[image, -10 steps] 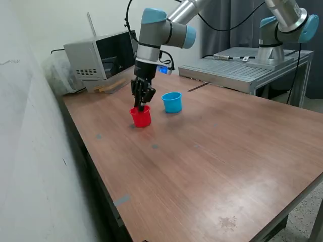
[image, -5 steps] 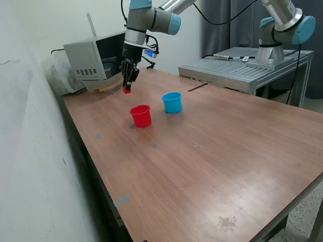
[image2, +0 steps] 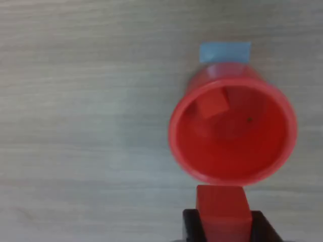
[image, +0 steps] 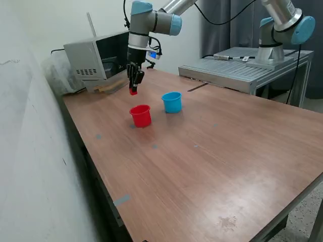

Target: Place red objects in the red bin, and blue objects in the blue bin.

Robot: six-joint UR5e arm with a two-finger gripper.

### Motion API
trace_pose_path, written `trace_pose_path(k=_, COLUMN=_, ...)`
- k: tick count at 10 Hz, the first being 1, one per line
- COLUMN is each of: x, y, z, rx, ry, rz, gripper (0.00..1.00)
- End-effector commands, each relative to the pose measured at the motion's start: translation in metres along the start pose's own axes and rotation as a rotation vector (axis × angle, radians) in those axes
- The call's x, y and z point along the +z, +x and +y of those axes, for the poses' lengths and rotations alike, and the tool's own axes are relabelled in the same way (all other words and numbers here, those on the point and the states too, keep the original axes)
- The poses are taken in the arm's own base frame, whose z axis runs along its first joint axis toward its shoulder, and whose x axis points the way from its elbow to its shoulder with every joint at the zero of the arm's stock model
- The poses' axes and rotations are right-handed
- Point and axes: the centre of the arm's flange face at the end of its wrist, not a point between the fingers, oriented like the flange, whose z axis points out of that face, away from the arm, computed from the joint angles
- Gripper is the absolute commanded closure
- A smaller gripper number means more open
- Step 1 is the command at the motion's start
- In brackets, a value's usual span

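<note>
The round red plastic cup (image: 141,115) stands open on the brown wooden table (image: 212,161), and the air directly above its mouth is free. One small red cube (image2: 212,105) already lies inside against the wall; the rest of the floor of the cup is open. The two-finger gripper (image: 133,91) hangs above and behind this cup, closed on a second small red cube (image2: 223,204). Just beside, at the exterior view's right, stands the round light blue plastic cup (image: 172,102), apart from the red one. Far behind are a grey box-shaped machine (image: 98,59) and a grey metal platform (image: 242,68). The near table is wide open surface.
</note>
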Motion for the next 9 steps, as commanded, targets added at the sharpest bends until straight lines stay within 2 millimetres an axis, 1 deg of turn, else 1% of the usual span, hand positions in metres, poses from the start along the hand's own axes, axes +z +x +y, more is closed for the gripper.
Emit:
trace_pose_path(k=1, x=0.0076, y=0.0268, z=-0.0125, rx=-0.035, ry=0.035, rz=0.021, gripper=1.0)
trace_pose_path(k=2, x=0.0094, y=0.0311, z=-0.0157, rx=-0.043, ry=0.042, rz=0.025, gripper=1.0)
trace_pose_path(k=3, x=0.0099, y=0.0315, z=-0.0173, rx=-0.052, ry=0.045, rz=0.026, gripper=1.0)
trace_pose_path(k=9, x=0.0083, y=0.0299, z=-0.0154, rx=-0.052, ry=0.039, rz=0.024, gripper=1.0)
